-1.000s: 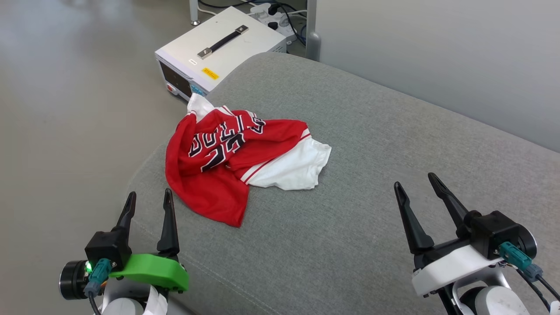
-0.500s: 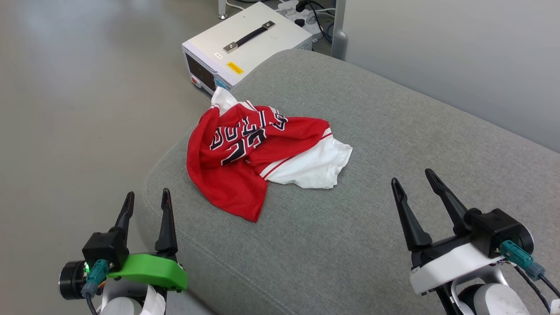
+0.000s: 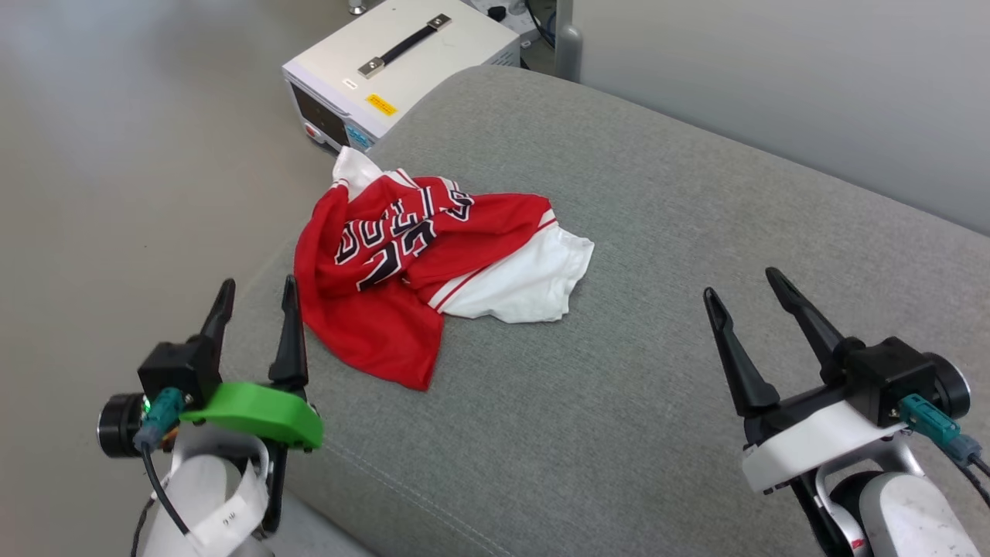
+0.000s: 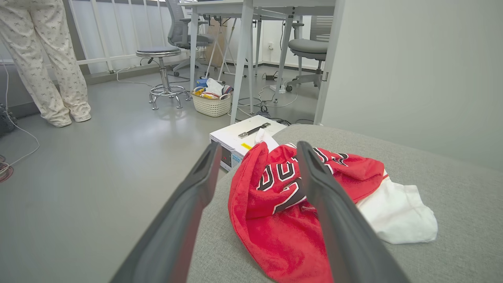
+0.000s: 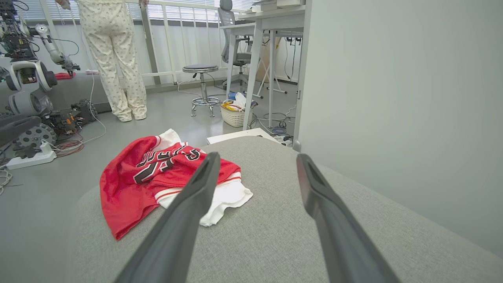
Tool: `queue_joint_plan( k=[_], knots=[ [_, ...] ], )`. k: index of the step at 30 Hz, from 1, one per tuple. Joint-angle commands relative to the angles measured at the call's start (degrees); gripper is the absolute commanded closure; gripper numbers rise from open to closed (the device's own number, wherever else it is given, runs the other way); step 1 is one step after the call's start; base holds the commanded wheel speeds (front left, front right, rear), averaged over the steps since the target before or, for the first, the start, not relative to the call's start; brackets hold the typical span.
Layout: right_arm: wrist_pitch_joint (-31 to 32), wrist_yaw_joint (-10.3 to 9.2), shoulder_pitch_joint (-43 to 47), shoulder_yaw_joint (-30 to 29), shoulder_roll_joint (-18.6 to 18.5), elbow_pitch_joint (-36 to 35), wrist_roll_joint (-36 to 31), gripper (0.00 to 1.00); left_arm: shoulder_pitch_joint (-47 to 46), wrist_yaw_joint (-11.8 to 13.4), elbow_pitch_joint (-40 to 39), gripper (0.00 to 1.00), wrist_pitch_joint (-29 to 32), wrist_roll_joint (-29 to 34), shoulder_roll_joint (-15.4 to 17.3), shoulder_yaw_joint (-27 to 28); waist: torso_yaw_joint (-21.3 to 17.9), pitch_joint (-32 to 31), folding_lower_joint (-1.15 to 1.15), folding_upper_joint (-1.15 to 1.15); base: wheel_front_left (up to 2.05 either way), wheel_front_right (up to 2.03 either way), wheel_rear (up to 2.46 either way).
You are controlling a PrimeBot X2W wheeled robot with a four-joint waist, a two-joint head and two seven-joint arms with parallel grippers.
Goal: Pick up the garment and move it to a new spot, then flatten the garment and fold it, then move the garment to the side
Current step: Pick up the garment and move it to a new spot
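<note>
While the garment (image 3: 387,263) lies crumpled along the left edge of the grey cushion (image 3: 634,333), its red hem close to the near left corner, we hold our left hand (image 3: 258,281) just beside that hem, fingers spread with nothing between them. Our right hand (image 3: 740,281), likewise spread and empty, hovers well apart over bare cloth, which runs open from the white sleeve towards the near and right edges. Beyond the left edge a white box (image 3: 402,54) stands on the floor.
</note>
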Motion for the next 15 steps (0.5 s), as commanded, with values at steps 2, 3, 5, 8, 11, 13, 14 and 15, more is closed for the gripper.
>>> queue_joint_plan(
  k=[2, 3, 5, 8, 11, 13, 14, 15],
  knots=[
    [0.9, -0.04, -1.8, -0.2, -1.0, -1.2, -0.6, 0.0, -4.1, -0.5, 1.5, 0.0, 0.5, -1.0, 1.3, -0.1, -3.7, 3.5, 0.0, 0.0, 0.0, 0.0, 0.0],
    [1.3, -0.04, -2.3, -0.2, -1.3, -1.6, -0.6, 0.0, -5.7, -0.6, 2.1, 0.0, 1.0, -1.3, 1.8, 0.1, -4.7, 4.3, 0.0, 0.0, 0.0, 0.0, 0.0],
    [1.9, -0.04, -3.1, -0.5, -1.9, -2.5, -0.8, 0.0, -8.9, -0.7, 3.4, 0.0, 2.4, -2.1, 2.5, -0.1, -6.1, 6.2, 0.0, 0.0, 0.0, 0.0, 0.0],
    [2.8, -0.04, -4.3, -1.1, -2.7, -3.5, -1.0, 0.0, -14.2, -1.0, 6.1, 0.0, 4.7, -3.3, 3.9, -0.8, -8.1, 8.9, 0.0, 0.0, 0.0, 0.0, 0.0],
    [3.4, -0.04, -5.5, -1.4, -3.3, -4.5, -1.1, 0.0, -18.9, -1.2, 9.1, 0.0, 7.4, -5.0, 5.3, -2.0, -9.9, 11.4, 0.0, 0.0, 0.0, 0.0, 0.0],
    [3.7, -0.04, -6.2, -1.7, -3.7, -5.0, -1.1, 0.0, -22.3, -1.4, 11.7, 0.0, 9.9, -6.3, 6.6, -3.1, -11.0, 12.9, 0.0, 0.0, 0.0, 0.0, 0.0],
    [3.8, -0.04, -6.6, -1.9, -3.9, -5.3, -1.1, 0.0, -24.2, -1.4, 13.2, 0.0, 11.0, -7.5, 7.1, -3.7, -11.5, 13.6, 0.0, 0.0, 0.0, 0.0, 0.0],
    [3.8, -0.04, -6.9, -2.0, -4.0, -5.4, -1.1, 0.0, -25.5, -1.4, 14.5, 0.0, 12.1, -8.9, 7.4, -4.5, -11.9, 14.2, 0.0, 0.0, 0.0, 0.0, 0.0]
  ],
)
